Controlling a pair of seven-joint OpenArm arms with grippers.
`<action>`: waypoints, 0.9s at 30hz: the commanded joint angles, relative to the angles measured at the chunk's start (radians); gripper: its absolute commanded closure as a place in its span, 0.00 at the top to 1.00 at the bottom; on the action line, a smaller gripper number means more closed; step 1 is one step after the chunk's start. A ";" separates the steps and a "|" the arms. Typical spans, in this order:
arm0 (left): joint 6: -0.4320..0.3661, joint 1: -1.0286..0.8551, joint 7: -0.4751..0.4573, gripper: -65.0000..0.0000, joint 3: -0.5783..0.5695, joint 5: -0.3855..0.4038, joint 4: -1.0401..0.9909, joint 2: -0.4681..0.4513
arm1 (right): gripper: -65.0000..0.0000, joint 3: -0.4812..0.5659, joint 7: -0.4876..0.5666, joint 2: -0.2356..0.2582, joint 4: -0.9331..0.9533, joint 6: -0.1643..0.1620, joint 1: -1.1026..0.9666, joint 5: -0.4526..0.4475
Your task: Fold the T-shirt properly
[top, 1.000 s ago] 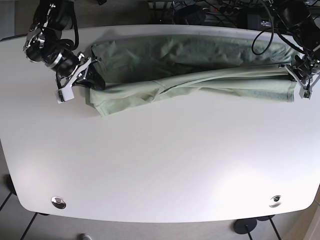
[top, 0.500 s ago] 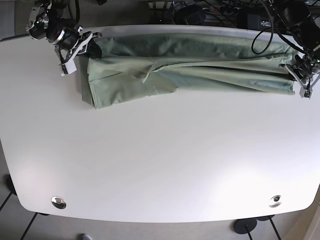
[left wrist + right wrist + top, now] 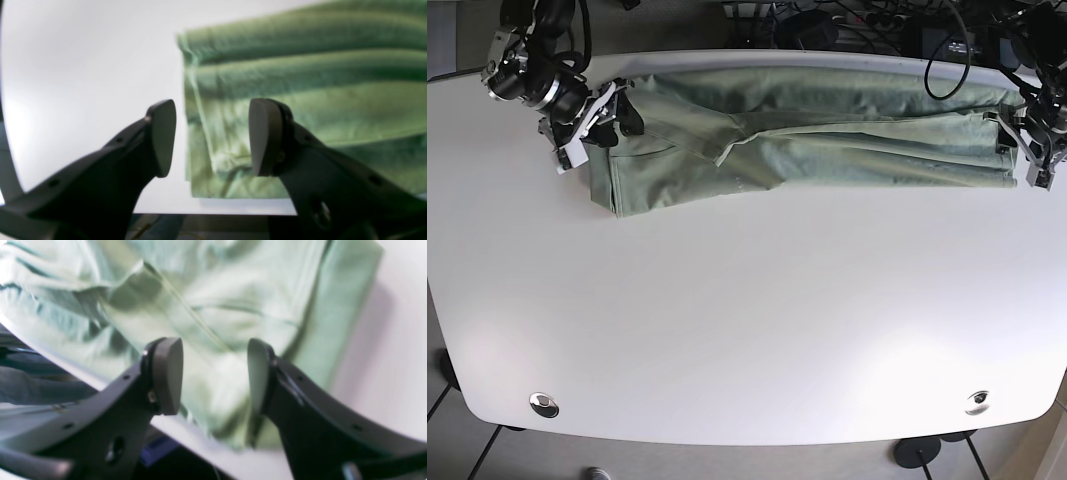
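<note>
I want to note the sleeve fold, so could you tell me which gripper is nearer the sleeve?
Right. The right gripper hangs open at the sleeve end; the left gripper is open at the T-shirt's far end.

T-shirt (image 3: 213, 303): blurred in both wrist views, cut off by their edges.
table (image 3: 747, 320): far corners out of frame.

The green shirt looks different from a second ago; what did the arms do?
They drew the T-shirt back toward the table's far edge and stretched it flatter. The left gripper and right gripper now have jaws open, off the cloth. The table stayed put.
</note>
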State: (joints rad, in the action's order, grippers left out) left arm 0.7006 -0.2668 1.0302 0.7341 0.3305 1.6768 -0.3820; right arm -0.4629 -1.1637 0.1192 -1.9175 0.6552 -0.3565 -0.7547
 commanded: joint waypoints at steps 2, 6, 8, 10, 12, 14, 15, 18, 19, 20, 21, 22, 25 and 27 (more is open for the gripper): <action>-0.002 -0.001 -0.017 0.50 0.014 -0.081 -0.056 0.012 | 0.42 -0.006 0.012 0.009 0.092 0.004 0.034 -0.010; -0.002 -0.001 -0.066 0.35 0.011 -0.106 -0.151 0.012 | 0.21 -0.003 0.067 0.015 0.227 0.004 0.049 -0.010; -0.002 -0.001 -0.092 0.32 0.009 -0.107 -0.197 0.012 | 0.19 0.029 0.106 0.017 0.276 0.004 0.050 0.033; -0.002 0.002 -0.100 0.32 0.008 -0.107 -0.240 0.008 | 0.19 0.060 0.159 0.017 0.295 0.004 0.050 0.125; -0.002 0.014 -0.101 0.32 0.008 -0.109 -0.266 0.007 | 0.18 0.071 0.222 0.007 0.300 0.002 0.050 0.217; -0.002 0.041 -0.098 0.32 0.008 -0.109 -0.271 0.010 | 0.18 0.065 0.273 -0.016 0.300 -0.001 0.053 0.294; -0.002 0.047 -0.098 0.32 0.008 -0.109 -0.272 0.010 | 0.18 0.042 0.285 -0.020 0.300 -0.012 0.063 0.311; -0.002 0.051 -0.098 0.32 0.014 -0.107 -0.267 0.012 | 0.18 -0.037 0.291 -0.040 0.298 -0.035 0.080 0.334; -0.002 0.051 -0.097 0.32 0.015 -0.106 -0.267 0.012 | 0.18 -0.040 0.291 -0.043 0.296 -0.035 0.080 0.332; -0.002 0.050 -0.097 0.32 0.020 -0.101 -0.267 0.012 | 0.18 -0.041 0.291 -0.043 0.295 -0.035 0.081 0.332; -0.002 0.048 -0.083 0.32 0.040 -0.097 -0.261 0.013 | 0.18 -0.040 0.291 -0.045 0.293 -0.035 0.081 0.332; -0.002 0.048 -0.043 0.32 0.095 -0.061 -0.223 0.015 | 0.18 -0.037 0.291 -0.048 0.292 -0.031 0.081 0.332; -0.002 0.048 0.031 0.43 0.198 0.058 -0.097 0.048 | 0.18 -0.035 0.291 -0.048 0.292 -0.030 0.081 0.332; -0.002 0.050 0.032 0.59 0.229 0.108 -0.027 0.053 | 0.18 -0.033 0.291 -0.049 0.292 -0.030 0.081 0.331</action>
State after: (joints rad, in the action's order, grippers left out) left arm 0.6975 -0.2234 1.0798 0.9600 0.4290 1.6310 -0.3084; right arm -0.4961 -0.8406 0.0639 -1.6176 0.6296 -0.2699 -0.4511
